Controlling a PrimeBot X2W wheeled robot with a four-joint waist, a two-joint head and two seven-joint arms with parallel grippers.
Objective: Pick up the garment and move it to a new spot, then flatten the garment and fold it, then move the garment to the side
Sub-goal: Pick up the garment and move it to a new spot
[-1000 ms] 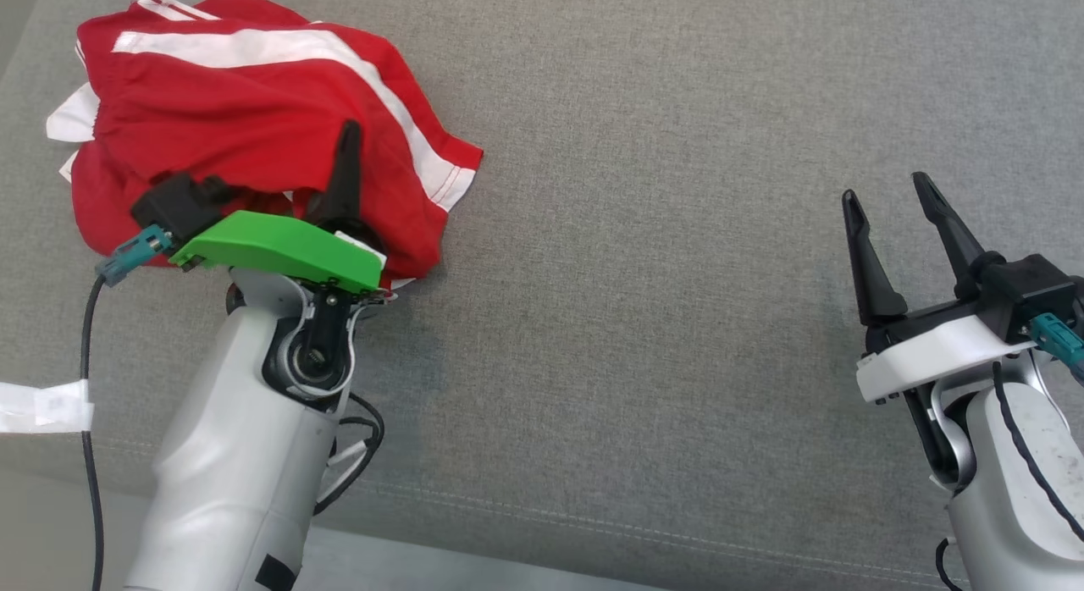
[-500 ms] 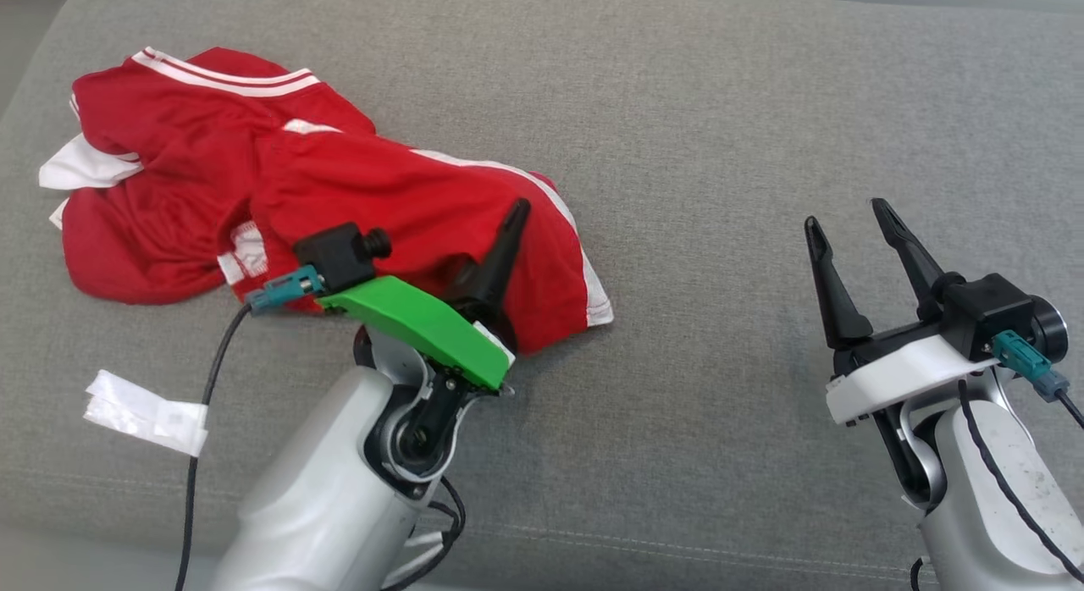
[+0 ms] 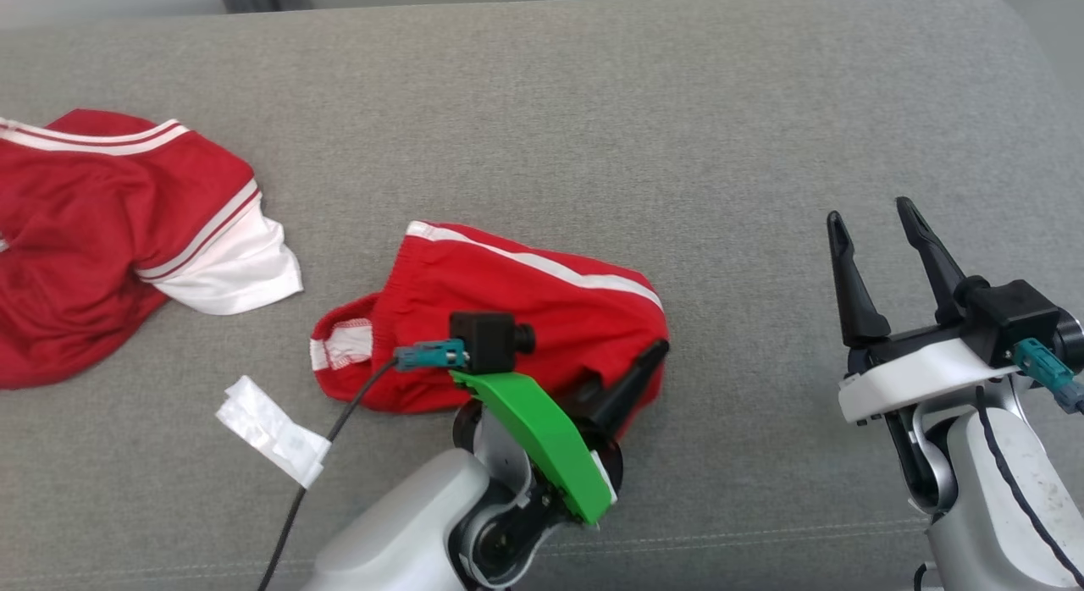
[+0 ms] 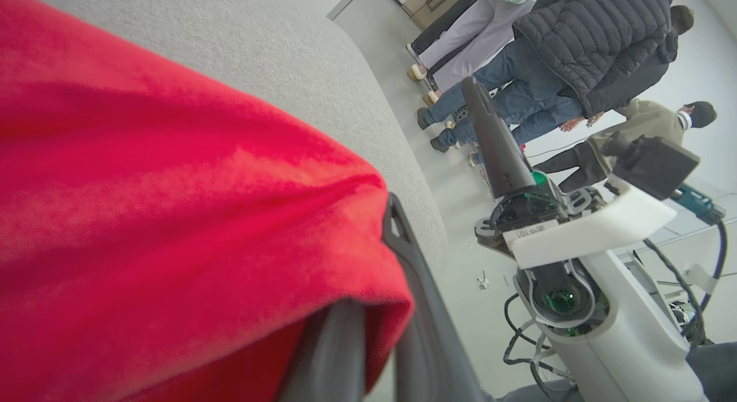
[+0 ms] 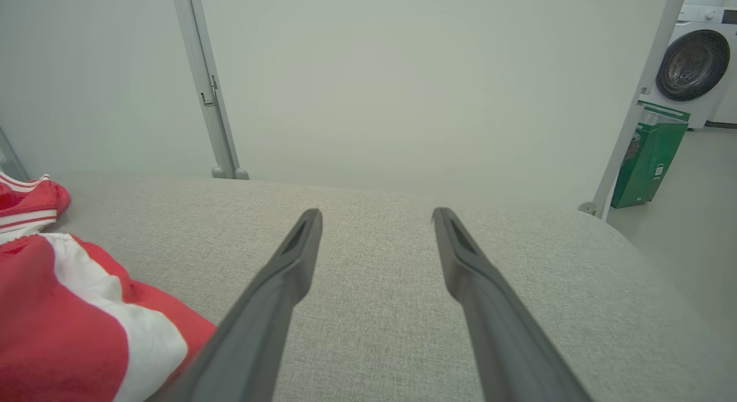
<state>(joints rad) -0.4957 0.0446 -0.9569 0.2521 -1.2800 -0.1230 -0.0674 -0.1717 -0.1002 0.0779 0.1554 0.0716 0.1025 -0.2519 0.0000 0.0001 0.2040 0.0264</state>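
While our left gripper (image 3: 645, 362) is clamped shut on a fold of the red shorts (image 3: 525, 290), the garment shows bunched against the grey cushion (image 3: 593, 108) near the middle of the head view. Its white side stripe runs along the far edge and its waistband opening faces our left. We grip it at its right-hand edge. In the left wrist view the red cloth drapes over one dark finger (image 4: 339, 356) and presses against the other. We cannot tell whether the cloth is lifted clear of the cushion.

A red jersey (image 3: 93, 235) with a white sleeve lies well apart to the left, cut off by the frame edge. A white tape tag (image 3: 271, 430) on our left wrist cable (image 3: 339, 417) shows in front of the gap between the two garments.

Our right gripper (image 3: 872, 223) stands wide apart and empty over bare cushion, well apart from the shorts. In its wrist view a washing machine (image 5: 694, 62) and a green bag (image 5: 648, 154) stand at the far right. In the left wrist view, people (image 4: 547, 56) stand on the floor beyond the cushion.
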